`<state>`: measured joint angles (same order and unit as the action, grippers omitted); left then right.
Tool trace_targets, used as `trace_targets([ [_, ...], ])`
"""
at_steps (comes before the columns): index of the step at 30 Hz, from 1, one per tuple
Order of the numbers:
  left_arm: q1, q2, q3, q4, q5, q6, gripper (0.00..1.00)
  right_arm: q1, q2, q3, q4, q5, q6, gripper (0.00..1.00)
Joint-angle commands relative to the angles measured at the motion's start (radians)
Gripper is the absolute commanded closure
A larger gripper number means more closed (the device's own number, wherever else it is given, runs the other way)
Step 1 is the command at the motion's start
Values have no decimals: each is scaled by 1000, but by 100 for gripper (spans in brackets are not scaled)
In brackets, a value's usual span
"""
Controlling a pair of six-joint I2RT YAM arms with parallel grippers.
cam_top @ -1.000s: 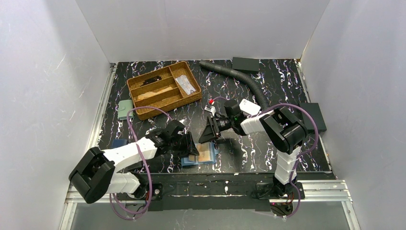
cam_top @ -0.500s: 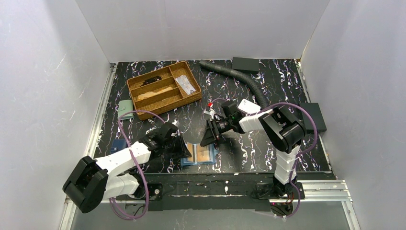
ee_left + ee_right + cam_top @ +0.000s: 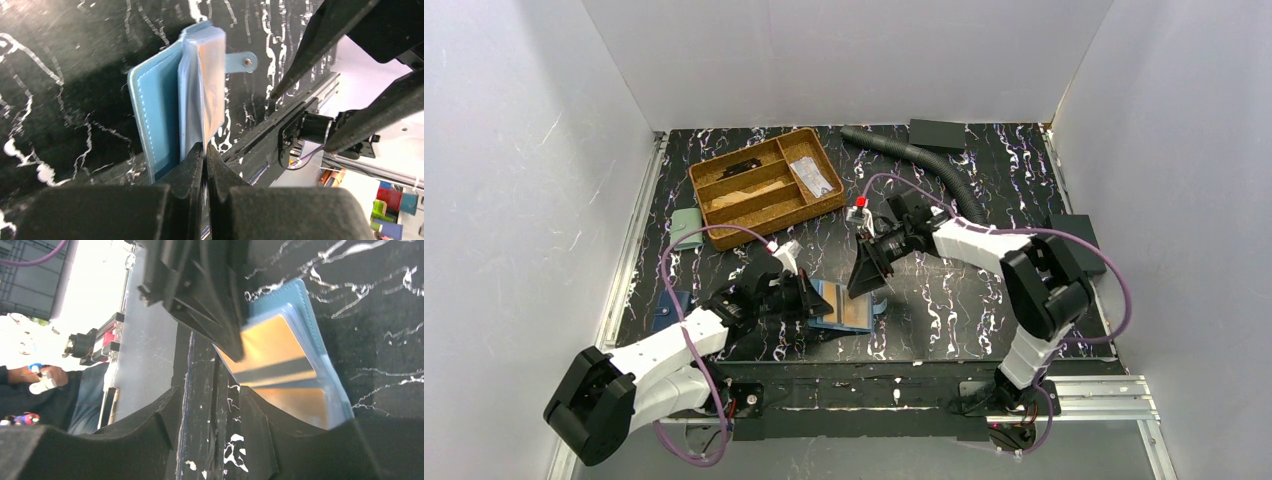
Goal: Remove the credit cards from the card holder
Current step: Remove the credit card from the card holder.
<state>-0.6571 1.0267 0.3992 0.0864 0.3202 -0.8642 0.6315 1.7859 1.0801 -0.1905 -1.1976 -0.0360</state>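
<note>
- Black marbled table (image 3: 924, 312): your left gripper (image 3: 205, 148), pressed together, pinches the small teal-blue folding card holder (image 3: 160, 110) by its edge.
- Inside it sits a flat orange credit card (image 3: 270, 352).
- Your right gripper (image 3: 867, 285) hangs spread above; next, I think, nip that card's edge.

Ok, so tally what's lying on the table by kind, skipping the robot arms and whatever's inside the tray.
Wallets and pouches: 3, the card holder, navy wallet and green pouch
Tray: 1
Hose: 1
Black blocks: 2, the back block and right block
Total: 7
</note>
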Motion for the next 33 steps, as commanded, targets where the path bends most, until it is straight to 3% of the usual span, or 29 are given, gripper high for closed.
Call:
trace_targets([
  [1, 5, 14, 33, 168, 57, 30, 100, -12, -77, -55, 52, -32, -8, 44],
  [7, 5, 29, 53, 233, 62, 41, 100, -71, -57, -52, 52, -50, 27, 45],
  [18, 5, 32, -6, 416, 71, 34, 100, -104, -10, -121, 297, -109, 257, 46],
  [28, 5, 48, -27, 523, 102, 2, 100, -104, -2, -107, 314, -165, 293, 48],
  [33, 5, 62, -41, 576, 112, -19, 100, -104, -14, -76, 219, -204, 226, 50],
])
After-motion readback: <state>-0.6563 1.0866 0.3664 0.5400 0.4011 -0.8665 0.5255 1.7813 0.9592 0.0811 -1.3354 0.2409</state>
